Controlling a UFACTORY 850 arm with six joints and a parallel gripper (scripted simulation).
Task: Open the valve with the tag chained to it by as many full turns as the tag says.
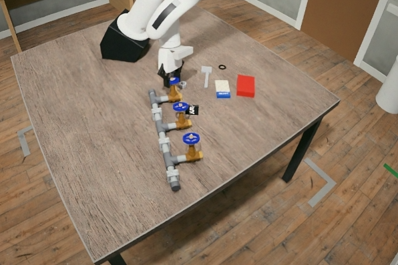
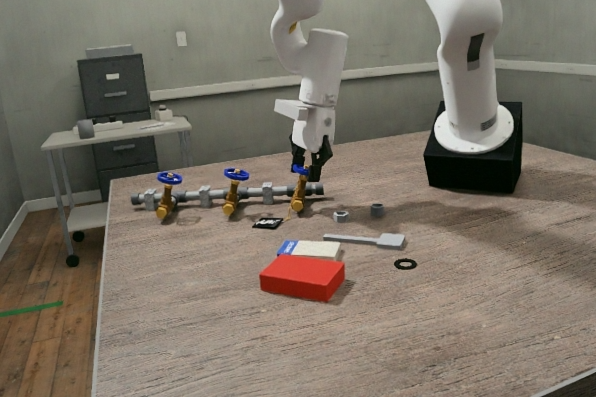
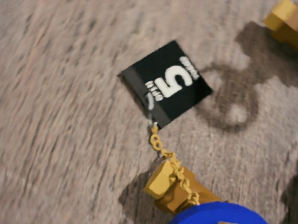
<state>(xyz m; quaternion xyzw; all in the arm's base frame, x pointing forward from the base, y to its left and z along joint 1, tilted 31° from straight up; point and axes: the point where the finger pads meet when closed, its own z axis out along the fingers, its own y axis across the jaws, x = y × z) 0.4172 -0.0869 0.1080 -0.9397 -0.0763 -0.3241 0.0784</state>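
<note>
A grey pipe [image 1: 162,136] on the table carries three brass valves with blue handwheels. My gripper [image 1: 171,80] points straight down and is shut on the handwheel [image 2: 300,169] of the valve nearest the robot base. The middle handwheel [image 1: 179,106] and the end handwheel [image 1: 191,138] stand free. A black tag [image 3: 167,82] marked 5 lies flat on the table. A gold chain [image 3: 170,160] runs from it to the brass body [image 3: 175,189] of the valve I hold, whose blue wheel [image 3: 220,216] shows at the bottom edge of the wrist view. The tag also shows in the exterior view [image 2: 267,222].
A red block [image 2: 302,277], a white and blue box [image 2: 310,248], a grey T-shaped tool [image 2: 367,239], a black ring [image 2: 405,260], a grey nut [image 2: 340,216] and a grey cap [image 2: 377,209] lie beside the pipe. The black robot base [image 2: 472,159] stands behind.
</note>
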